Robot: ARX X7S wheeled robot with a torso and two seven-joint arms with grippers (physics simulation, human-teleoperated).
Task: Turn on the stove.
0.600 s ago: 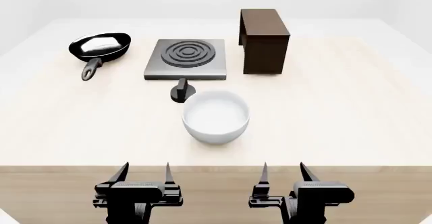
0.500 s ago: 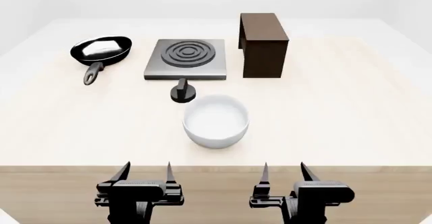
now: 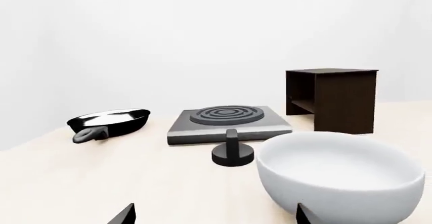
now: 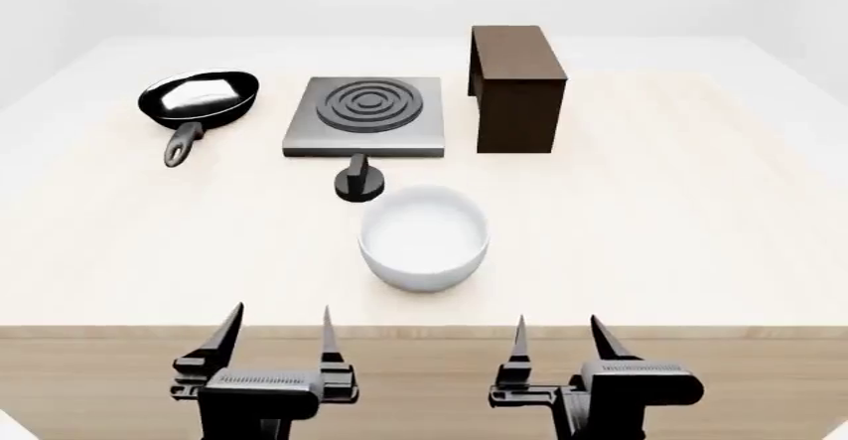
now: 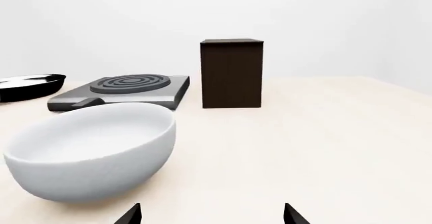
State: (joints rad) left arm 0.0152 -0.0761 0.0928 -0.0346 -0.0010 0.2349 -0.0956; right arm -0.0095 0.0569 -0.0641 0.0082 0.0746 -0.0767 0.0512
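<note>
Both claws — left (image 4: 281,329), right (image 4: 557,333) — gape, empty.

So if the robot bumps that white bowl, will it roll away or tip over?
Probably neither. The white bowl stands upright on the table and looks wide and low, so it should slide rather than tip. Its smooth rounded sides may be slippery for a hand. A push away from the robot could knock it into the black knob.

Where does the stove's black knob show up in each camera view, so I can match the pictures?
Head view: the knob sits left of centre, between the stove and the white bowl.
Left wrist view: the knob is just below centre, in front of the stove and beside the bowl.
Right wrist view: the knob's top is just visible at left, over the bowl's far rim.
Shared landmark: the dark brown shelf.
</note>
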